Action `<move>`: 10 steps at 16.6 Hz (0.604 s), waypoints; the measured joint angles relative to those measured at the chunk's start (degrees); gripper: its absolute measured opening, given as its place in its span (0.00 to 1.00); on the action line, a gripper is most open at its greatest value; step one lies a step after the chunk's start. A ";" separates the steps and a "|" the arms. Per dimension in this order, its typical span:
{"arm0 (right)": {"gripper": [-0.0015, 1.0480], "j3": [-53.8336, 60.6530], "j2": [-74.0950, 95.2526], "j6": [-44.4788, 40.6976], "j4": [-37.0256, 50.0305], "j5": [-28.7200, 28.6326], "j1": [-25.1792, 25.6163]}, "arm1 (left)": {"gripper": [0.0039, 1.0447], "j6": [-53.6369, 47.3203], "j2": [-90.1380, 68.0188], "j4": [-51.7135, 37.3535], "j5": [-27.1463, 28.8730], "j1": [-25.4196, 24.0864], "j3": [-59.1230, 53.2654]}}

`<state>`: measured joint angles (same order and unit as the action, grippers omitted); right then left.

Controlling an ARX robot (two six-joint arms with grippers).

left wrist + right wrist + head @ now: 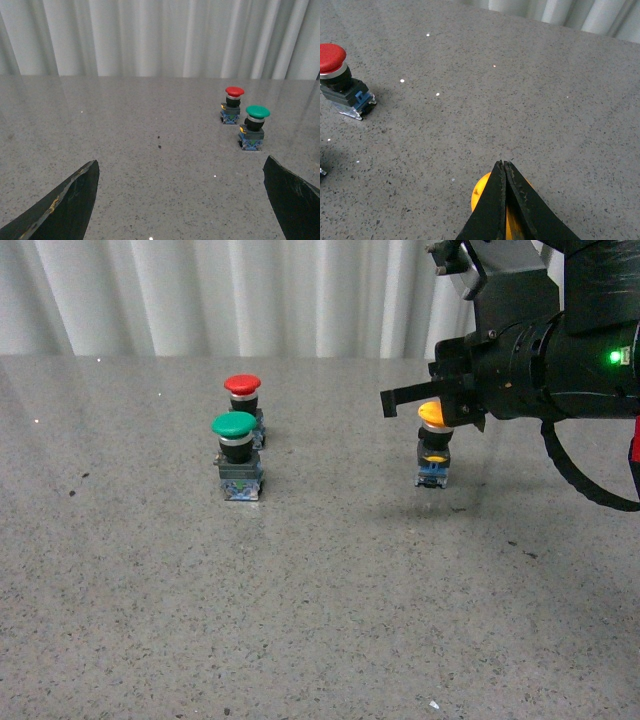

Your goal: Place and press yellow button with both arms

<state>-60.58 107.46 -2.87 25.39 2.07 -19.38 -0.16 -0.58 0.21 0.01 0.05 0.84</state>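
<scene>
The right gripper (pixel 400 397) has its two thin black fingers pressed flat together with nothing between them. The yellow button (pixel 432 416) stands upright directly under those fingers. In the right wrist view the joined blades cross the orange-yellow cap (pixel 479 196), and their tips reach just past its rim. Whether they actually bear on the cap cannot be told, since the front view hides the right side of the cap behind the gripper body. Below the cap, the button's black collar and blue-grey base rest on the table (pixel 300 620). A green light (pixel 615 357) glows on the right arm behind the gripper.

The left gripper (pixel 181 160) is spread wide and empty — its two dark, scuffed fingers (pixel 65 205) sit far apart and hang over bare tabletop.

The green button (pixel 233 426) and the red button (pixel 242 385) stand close together, well apart from the right gripper on the side its fingertips point toward. From the left gripper they lie ahead, beyond the fingertips, the red one the farther of the two.

The table is grey speckled stone-like material — slightly glossy, with small bright glints and a few dark flecks. A white pleated curtain (pixel 200 290) closes off the room behind its far edge.
</scene>
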 joint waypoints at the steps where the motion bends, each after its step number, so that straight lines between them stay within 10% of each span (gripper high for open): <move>1: 0.02 0.02 0.07 -0.22 0.11 -0.15 0.00 | 0.94 0.00 0.00 0.00 0.00 0.00 0.00; 10: 0.02 0.48 2.10 -1.27 0.63 -0.37 0.70 | 0.94 0.02 0.00 0.00 0.02 0.00 0.00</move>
<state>-60.10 109.56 -4.14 26.02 1.69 -18.68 -0.14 -0.58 0.21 0.03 0.05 0.84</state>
